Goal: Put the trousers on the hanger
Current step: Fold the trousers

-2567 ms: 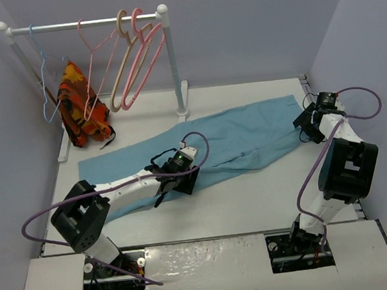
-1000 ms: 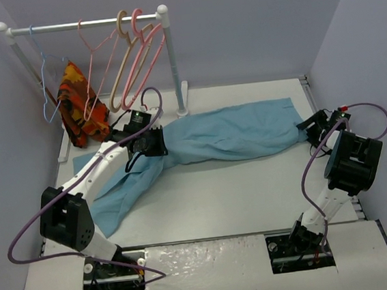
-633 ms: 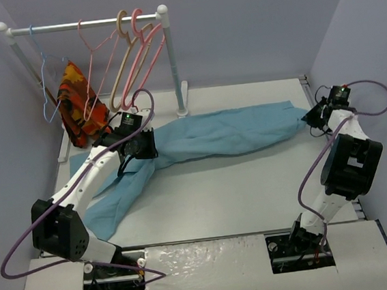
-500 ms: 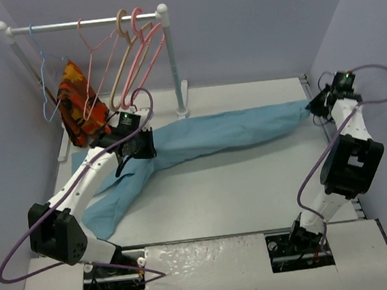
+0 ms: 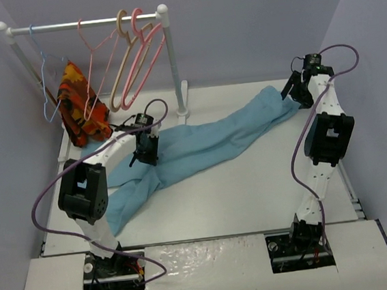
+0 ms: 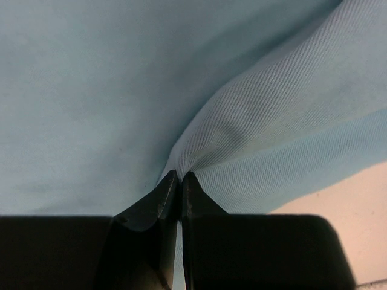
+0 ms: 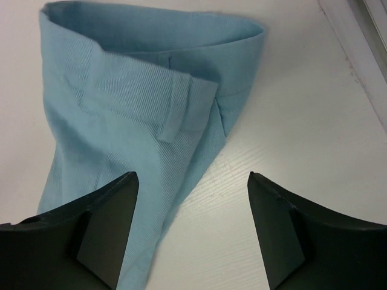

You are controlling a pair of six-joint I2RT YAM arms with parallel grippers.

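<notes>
left arm and right arm are white tubes with chunky black joint housings, a purple cable looped along each, black wedge-shaped fingers at the tips.

The right tool stands with its jaws apart, one dark finger at the lower left of the frame and the other at the lower right, nothing between them. The waistband end of the light blue trousers lies on the white table, filling the upper left. A belt loop faces up near the centre.
</notes>
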